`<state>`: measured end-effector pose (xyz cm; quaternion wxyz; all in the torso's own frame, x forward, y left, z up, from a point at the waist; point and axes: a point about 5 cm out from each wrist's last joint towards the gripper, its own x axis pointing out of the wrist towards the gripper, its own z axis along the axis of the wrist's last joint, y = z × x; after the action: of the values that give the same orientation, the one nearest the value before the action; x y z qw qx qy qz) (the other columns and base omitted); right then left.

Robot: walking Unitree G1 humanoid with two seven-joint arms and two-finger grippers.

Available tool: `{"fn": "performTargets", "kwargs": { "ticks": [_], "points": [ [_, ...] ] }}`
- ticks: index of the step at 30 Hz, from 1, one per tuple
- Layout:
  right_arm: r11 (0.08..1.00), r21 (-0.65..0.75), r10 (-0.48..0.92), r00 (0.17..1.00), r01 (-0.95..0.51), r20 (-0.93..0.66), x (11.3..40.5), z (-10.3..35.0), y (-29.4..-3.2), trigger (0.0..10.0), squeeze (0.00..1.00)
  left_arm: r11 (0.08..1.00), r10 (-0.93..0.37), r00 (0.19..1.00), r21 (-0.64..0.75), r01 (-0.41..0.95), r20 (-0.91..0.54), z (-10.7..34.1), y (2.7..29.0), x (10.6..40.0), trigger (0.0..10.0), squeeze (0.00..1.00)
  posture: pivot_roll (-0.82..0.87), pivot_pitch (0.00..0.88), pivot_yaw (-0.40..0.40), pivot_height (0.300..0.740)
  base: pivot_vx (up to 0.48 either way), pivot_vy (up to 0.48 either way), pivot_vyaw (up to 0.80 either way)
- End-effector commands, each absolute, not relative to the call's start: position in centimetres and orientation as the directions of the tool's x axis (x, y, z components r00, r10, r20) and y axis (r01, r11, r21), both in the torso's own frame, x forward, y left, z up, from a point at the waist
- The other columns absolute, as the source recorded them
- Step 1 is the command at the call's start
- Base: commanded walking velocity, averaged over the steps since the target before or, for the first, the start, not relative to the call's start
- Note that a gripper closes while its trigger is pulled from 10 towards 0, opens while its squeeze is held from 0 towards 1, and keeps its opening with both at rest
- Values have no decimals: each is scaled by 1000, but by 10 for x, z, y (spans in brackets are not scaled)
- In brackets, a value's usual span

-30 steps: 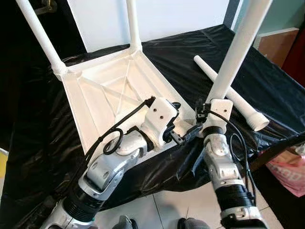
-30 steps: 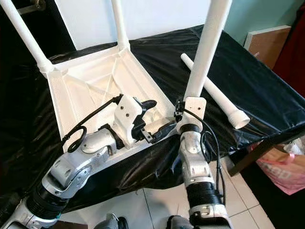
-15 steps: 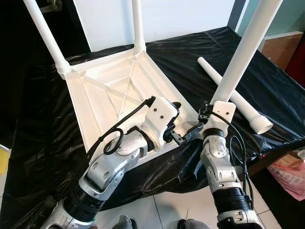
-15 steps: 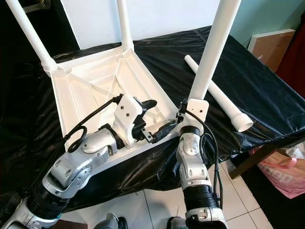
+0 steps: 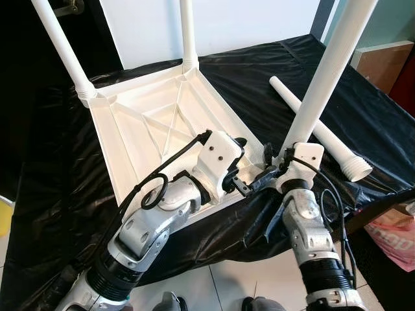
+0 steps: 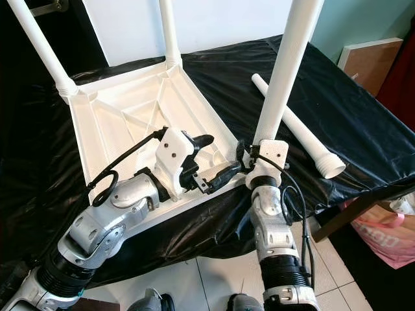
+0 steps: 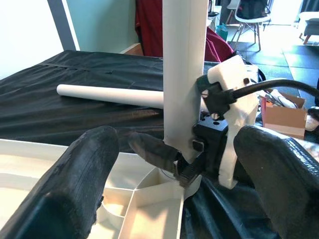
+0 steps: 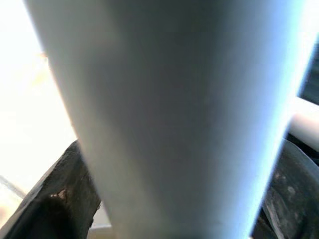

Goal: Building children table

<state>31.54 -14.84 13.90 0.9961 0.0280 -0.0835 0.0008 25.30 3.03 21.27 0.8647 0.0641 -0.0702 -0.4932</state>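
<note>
Fingers of the right end effector (image 5: 275,170) are open around the base of a white table leg (image 5: 324,71), which stands nearly upright with its lower end at the near right corner socket of the upturned children's table (image 5: 155,129). In the right wrist view the leg (image 8: 174,114) runs between the two black fingers (image 8: 65,209), which stand open.

The left end effector (image 5: 249,178) sits just beside that same corner, over the table's near rim, its two black fingers spread wide apart and holding nothing. In the left wrist view its fingers (image 7: 79,184) frame the leg's base and the right end effector's white housing, with a clear gap to either side of the leg.

The white plastic table lies upside down on a tabletop covered in black plastic sheeting (image 5: 259,78), ribbed underside facing up. Two more legs are already standing in its far corners: one at the far left (image 5: 61,48) and one at the far right (image 5: 188,35). A fourth leg (image 5: 318,129) lies loose on the sheeting to the right of the table, apart from it, flared end toward the near edge.

No writing or labels can be read on any part.
</note>
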Motion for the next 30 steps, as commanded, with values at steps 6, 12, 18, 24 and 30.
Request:
{"fn": "performTargets", "kwargs": {
  "ticks": [6, 12, 18, 24, 30],
  "points": [
    [974, -6, 225, 958, -227, 178, 320, 149, -160, 10000, 0, 404, -913, 407, 188, 895, 25, 209, 28, 250, 10000, 0, -46, 98, 46, 740, 0, 0, 0],
    [894, -116, 444, 889, -432, 115, 324, 149, -171, 10000, 0, 394, -914, 405, 198, 898, -17, 198, 28, 251, 10000, 0, -52, 95, 49, 740, 0, 0, 0],
    [850, -171, 515, 855, -499, 61, 328, 149, -178, 10000, 0, 397, -910, 412, 195, 897, -39, 190, 27, 252, 10000, 0, -55, 94, 49, 740, 0, 0, 0],
    [823, -206, 544, 839, -529, 21, 330, 146, -183, 8902, 0, 405, -902, 426, 196, 893, -76, 177, 26, 253, 10000, 0, -51, 96, 45, 740, 0, 0, 0],
    [815, -196, 554, 832, -546, -17, 329, 137, -190, 0, 0, 407, -899, 429, 186, 894, -93, 170, 27, 251, 10000, 0, -45, 97, 45, 740, 0, 0, 0]
  ]
}}
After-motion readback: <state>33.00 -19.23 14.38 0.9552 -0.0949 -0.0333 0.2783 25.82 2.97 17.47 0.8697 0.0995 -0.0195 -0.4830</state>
